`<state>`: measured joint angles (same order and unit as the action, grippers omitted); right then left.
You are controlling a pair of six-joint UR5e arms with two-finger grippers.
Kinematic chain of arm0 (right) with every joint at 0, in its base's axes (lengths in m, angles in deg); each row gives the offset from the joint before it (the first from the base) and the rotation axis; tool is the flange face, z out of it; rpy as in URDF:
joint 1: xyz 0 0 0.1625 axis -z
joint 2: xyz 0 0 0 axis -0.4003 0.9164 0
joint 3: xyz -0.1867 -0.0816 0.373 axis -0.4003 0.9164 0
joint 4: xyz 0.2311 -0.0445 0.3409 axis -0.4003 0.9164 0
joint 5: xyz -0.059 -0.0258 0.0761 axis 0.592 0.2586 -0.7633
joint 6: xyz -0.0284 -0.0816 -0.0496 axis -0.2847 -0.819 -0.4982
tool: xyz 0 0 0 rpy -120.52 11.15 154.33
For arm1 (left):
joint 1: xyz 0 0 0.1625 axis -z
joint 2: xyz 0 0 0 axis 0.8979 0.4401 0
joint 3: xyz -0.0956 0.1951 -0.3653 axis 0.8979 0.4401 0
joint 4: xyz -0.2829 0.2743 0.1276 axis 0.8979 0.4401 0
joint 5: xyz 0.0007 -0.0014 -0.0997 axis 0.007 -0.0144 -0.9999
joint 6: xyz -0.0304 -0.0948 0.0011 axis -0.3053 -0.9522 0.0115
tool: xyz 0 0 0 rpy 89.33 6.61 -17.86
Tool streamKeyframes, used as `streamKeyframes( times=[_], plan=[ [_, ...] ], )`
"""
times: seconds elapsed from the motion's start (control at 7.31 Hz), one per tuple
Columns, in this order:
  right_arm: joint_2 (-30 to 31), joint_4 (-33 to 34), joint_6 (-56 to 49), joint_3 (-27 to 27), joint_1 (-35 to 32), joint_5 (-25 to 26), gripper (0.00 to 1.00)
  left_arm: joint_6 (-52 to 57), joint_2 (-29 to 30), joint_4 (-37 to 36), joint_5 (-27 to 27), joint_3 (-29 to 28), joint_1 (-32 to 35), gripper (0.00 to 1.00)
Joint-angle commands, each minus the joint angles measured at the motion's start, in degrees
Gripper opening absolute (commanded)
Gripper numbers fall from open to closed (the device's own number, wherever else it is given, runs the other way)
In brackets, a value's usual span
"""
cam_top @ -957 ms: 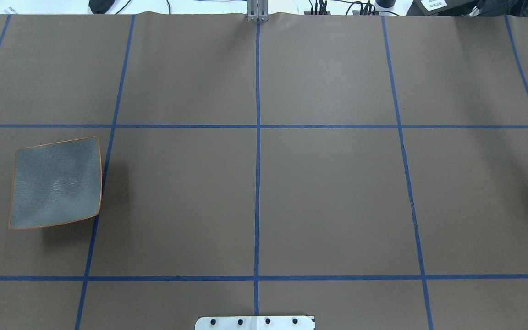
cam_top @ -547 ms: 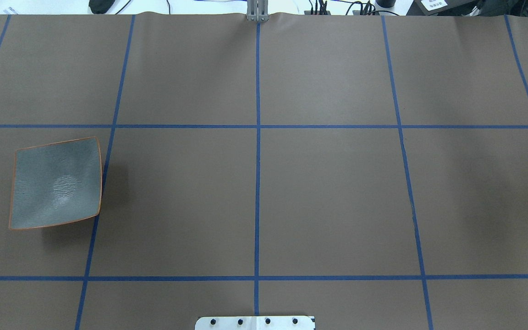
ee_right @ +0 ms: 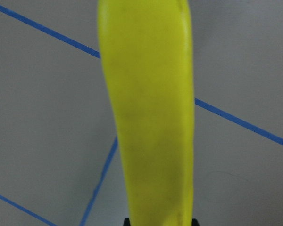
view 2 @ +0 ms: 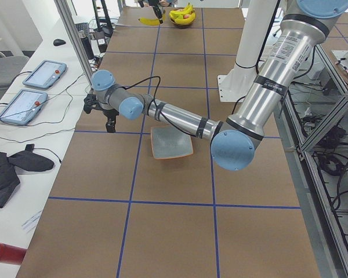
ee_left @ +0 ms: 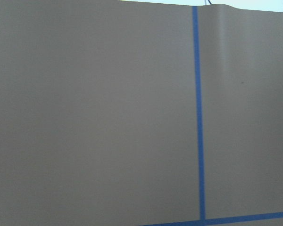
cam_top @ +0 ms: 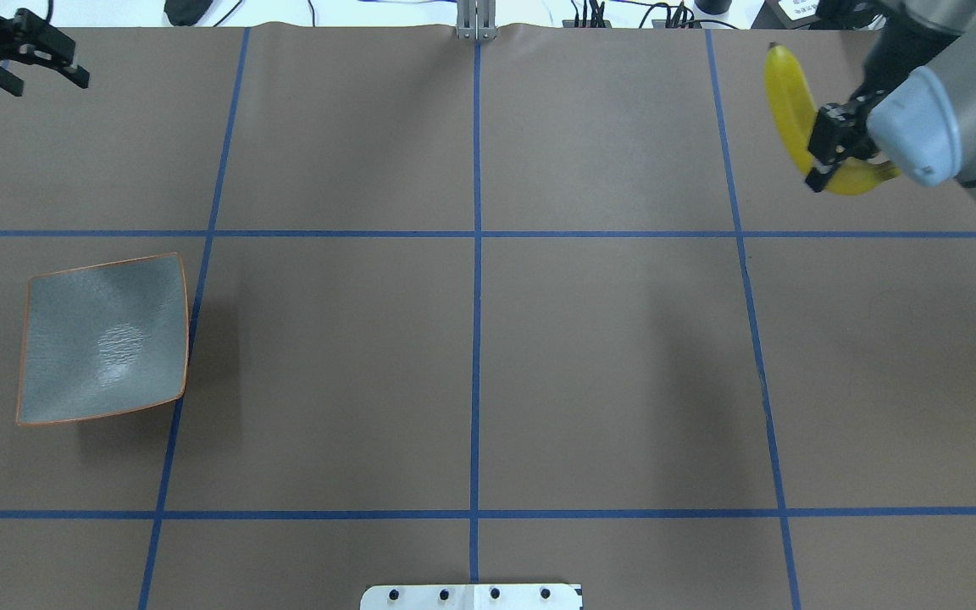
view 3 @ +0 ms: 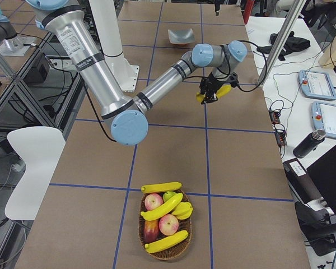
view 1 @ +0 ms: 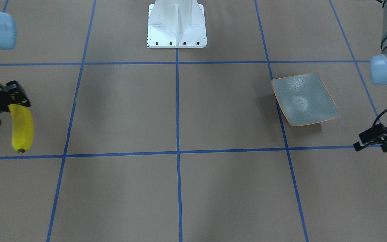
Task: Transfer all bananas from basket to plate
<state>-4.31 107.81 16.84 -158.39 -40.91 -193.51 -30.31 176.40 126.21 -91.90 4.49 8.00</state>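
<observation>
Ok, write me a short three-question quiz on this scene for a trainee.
1. True or false: the square grey-blue plate with an orange rim already holds a banana.
2. Fill in: the empty left tool is ___ (open or shut).
3. The long yellow banana is gripped by: A the left tool; B the right tool; C nothing, it lies on the table.
Key: 1 false; 2 open; 3 B.
</observation>
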Motion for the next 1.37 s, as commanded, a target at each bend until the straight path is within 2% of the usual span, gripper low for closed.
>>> streamKeyframes(
  times=[0.0,0.14,0.41,0.68,0.82,1.23],
  plan=[
    [-3.16,-8.09,19.15,-0.18,5.86,-5.03,0.00,-14.30,2.03,13.32,0.29,-0.72,-4.90,1.00],
    [-3.34,-10.83,25.24,-0.36,7.19,-8.62,0.00,-25.17,3.07,20.54,0.29,-1.34,-6.22,1.00],
    [-3.52,-11.83,30.55,-2.72,10.52,-9.27,0.00,-44.87,5.27,32.07,0.55,-1.26,-9.55,1.00],
    [-3.52,-15.32,33.63,-3.52,12.38,-9.18,0.00,-58.18,7.12,42.09,6.93,0.32,-16.04,1.00],
    [-3.43,-19.52,34.26,-3.17,13.43,-8.66,0.00,-59.89,8.69,44.15,9.76,1.11,-19.73,1.00],
    [-3.51,-27.45,34.36,-2.65,15.28,-7.70,0.00,-60.09,13.97,44.43,10.74,1.29,-24.15,1.00]
  ],
)
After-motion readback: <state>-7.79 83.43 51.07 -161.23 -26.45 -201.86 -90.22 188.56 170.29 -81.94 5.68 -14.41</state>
